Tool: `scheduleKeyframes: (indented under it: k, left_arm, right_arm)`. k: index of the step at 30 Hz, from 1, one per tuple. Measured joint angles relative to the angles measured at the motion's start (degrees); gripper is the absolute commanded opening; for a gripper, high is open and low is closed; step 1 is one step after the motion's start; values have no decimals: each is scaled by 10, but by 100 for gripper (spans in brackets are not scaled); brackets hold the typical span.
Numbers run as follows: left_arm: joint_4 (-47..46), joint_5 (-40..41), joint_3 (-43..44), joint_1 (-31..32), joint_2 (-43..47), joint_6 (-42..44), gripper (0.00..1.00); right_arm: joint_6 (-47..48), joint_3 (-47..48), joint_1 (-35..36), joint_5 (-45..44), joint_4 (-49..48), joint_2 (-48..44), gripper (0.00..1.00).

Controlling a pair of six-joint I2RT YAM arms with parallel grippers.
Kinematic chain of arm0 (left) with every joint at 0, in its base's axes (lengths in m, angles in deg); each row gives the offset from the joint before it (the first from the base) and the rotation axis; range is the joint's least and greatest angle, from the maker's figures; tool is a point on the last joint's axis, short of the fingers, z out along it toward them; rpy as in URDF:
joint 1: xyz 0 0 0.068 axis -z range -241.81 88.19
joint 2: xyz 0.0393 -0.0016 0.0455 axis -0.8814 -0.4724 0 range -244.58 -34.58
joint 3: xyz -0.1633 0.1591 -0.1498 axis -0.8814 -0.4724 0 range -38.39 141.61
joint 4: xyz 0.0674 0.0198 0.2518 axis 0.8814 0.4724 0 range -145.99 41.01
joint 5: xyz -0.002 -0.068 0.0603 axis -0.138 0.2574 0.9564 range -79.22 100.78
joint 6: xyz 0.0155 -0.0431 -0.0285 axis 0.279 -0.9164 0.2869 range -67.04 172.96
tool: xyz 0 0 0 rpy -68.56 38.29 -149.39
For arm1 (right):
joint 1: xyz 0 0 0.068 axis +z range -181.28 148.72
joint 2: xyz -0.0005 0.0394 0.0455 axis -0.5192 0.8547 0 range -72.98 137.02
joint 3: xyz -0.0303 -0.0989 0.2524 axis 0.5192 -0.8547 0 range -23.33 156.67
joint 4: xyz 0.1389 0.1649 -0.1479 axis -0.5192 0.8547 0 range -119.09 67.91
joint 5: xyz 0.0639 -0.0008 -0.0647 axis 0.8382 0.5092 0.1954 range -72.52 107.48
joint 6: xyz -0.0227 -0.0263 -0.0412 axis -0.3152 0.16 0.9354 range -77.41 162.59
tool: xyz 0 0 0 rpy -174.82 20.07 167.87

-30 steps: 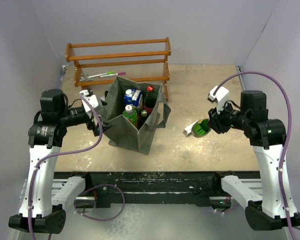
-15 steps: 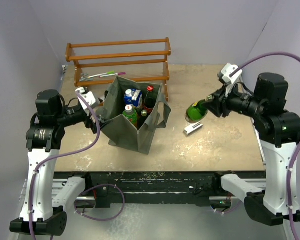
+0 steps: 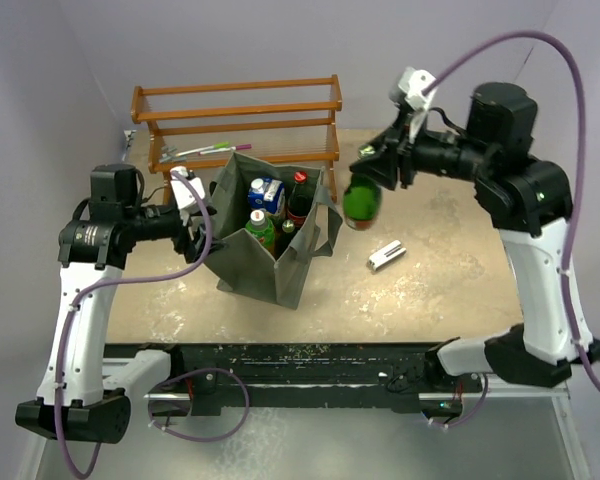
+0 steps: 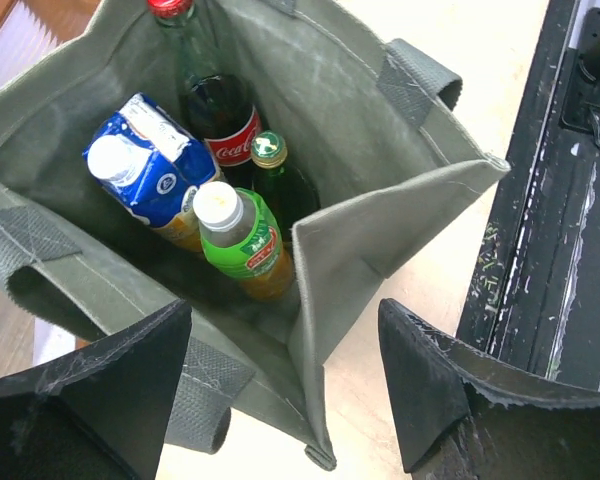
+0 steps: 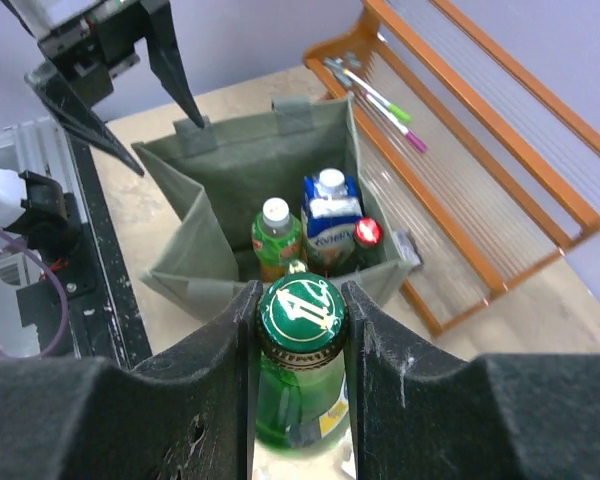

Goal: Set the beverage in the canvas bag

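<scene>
The grey-green canvas bag [image 3: 280, 275] stands open left of the table's middle. It holds a blue-white carton [image 3: 267, 193], a red-capped cola bottle [image 3: 298, 196], a green-labelled bottle [image 3: 259, 228] and a small dark bottle. My right gripper [image 3: 385, 168] is shut on the neck of a green glass bottle [image 3: 362, 200], which hangs in the air to the right of the bag. In the right wrist view the bottle's cap [image 5: 302, 310] sits between the fingers, with the bag [image 5: 195, 260] beyond. My left gripper [image 3: 195, 215] is open at the bag's left side, and the bag's wall [image 4: 370, 240] lies between its jaws unclamped.
A wooden rack [image 3: 238, 110] stands behind the bag, with pens [image 3: 210, 150] on its lower shelf. A small white object [image 3: 385, 256] lies on the table to the right of the bag. A black rail [image 3: 310, 360] runs along the near edge.
My right gripper has lifted the green bottle off the table and carried it up and left toward the bag. My left gripper has shifted slightly toward the bag.
</scene>
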Motion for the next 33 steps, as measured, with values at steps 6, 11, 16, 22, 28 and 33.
scheduleKeyframes:
  k: [6, 11, 16, 22, 28, 33]
  left_arm:
    - [23, -2, 4, 8, -1, 33, 77]
    - [30, -9, 2, 12, -1, 55, 75]
    - [29, -15, -5, 19, -5, 61, 74]
    - [20, -24, -14, 30, -16, 70, 71]
    - [17, -32, -44, 34, -19, 84, 55]
    - [-3, -46, -79, 37, -14, 84, 46]
  right_arm:
    - [4, 133, 116, -50, 11, 117, 0]
    - [2, 206, 175, -60, -1, 189, 0]
    - [2, 218, 200, -59, -8, 223, 0]
    - [2, 228, 207, -61, -16, 268, 0]
    - [-2, 217, 217, -64, -28, 287, 0]
    - [-14, 191, 223, -62, -44, 287, 0]
